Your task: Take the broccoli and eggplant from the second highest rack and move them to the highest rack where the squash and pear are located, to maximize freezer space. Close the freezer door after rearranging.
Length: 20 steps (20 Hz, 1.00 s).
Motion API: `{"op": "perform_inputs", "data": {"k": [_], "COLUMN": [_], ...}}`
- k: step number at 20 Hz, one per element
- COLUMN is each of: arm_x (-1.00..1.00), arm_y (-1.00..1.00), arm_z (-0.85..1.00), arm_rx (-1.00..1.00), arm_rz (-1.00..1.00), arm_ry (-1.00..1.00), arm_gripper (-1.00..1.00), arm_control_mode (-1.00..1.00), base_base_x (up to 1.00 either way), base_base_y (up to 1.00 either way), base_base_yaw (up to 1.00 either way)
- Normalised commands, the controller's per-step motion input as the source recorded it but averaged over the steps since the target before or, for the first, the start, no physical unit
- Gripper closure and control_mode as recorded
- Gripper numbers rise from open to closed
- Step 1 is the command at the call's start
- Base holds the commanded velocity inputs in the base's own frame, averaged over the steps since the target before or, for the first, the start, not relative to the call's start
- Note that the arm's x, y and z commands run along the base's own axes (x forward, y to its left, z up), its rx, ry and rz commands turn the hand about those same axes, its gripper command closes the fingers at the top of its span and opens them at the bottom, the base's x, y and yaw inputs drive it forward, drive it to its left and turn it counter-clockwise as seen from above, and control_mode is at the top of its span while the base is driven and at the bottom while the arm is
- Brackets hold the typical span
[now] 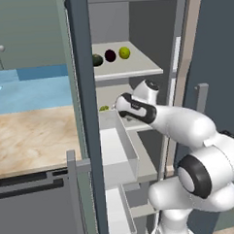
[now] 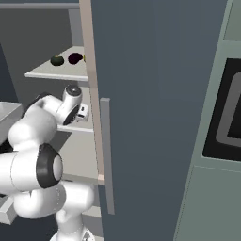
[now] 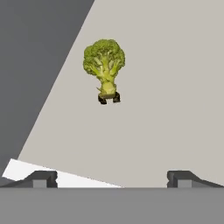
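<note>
Broccoli [image 1: 104, 108] peeks out as a small green patch at the near left edge of the second highest rack [image 1: 110, 92] in the left base view, just beside the dark door frame. Above it, the highest rack [image 1: 136, 67] carries three items in a row: a dark green squash [image 1: 97, 60] on the left, a dark purple eggplant [image 1: 110, 55] in the middle and a yellow-green pear [image 1: 124, 52] on the right, each a little apart from its neighbour. The white arm [image 1: 187, 130] rises from the lower right and reaches into the freezer at the level of the second highest rack, its wrist near the broccoli. A kitchen counter [image 1: 35, 138] lies to the left of the freezer.

From the right base view, the open freezer door [image 2: 155, 108] covers much of the middle, with its grey handle [image 2: 107, 155] running down its edge. The highest rack [image 2: 56, 70] shows to the left of the door, with the squash [image 2: 57, 60] and the eggplant [image 2: 75, 58] on it. The arm [image 2: 52, 110] bends in under this rack.

Looking along the hand, the broccoli [image 3: 104, 65] lies on the pale shelf surface [image 3: 175, 87], well ahead of the gripper [image 3: 112, 178] and slightly left of its centre line, florets away from the camera and stem toward it. The two dark fingertips [image 3: 43, 178] stand wide apart, released, with nothing between them.
</note>
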Motion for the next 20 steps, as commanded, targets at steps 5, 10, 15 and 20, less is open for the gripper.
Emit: {"op": "perform_inputs", "data": {"k": [5, 10, 15, 20], "arm_x": [0.4, 0.3, 0.34, 0.37], "arm_y": [0.17, 0.3, 0.17, 0.08], "arm_z": [-0.1, -0.12, -0.13, -0.23], "arm_rx": [0.01, 0.0, 0.0, 0.0], "arm_rz": [0.01, 0.02, 0.03, 0.02], "arm_ry": [0.0, 0.0, 0.0, 0.0], "arm_gripper": [-1.0, -1.0, -1.0, -1.0], "arm_control_mode": [-1.0, -1.0, -1.0, -1.0], "base_base_x": [0.0, 0.0, 0.0, 0.0], "base_base_y": [0.0, 0.0, 0.0, 0.0], "base_base_yaw": [0.0, 0.0, 0.0, 0.0]}}
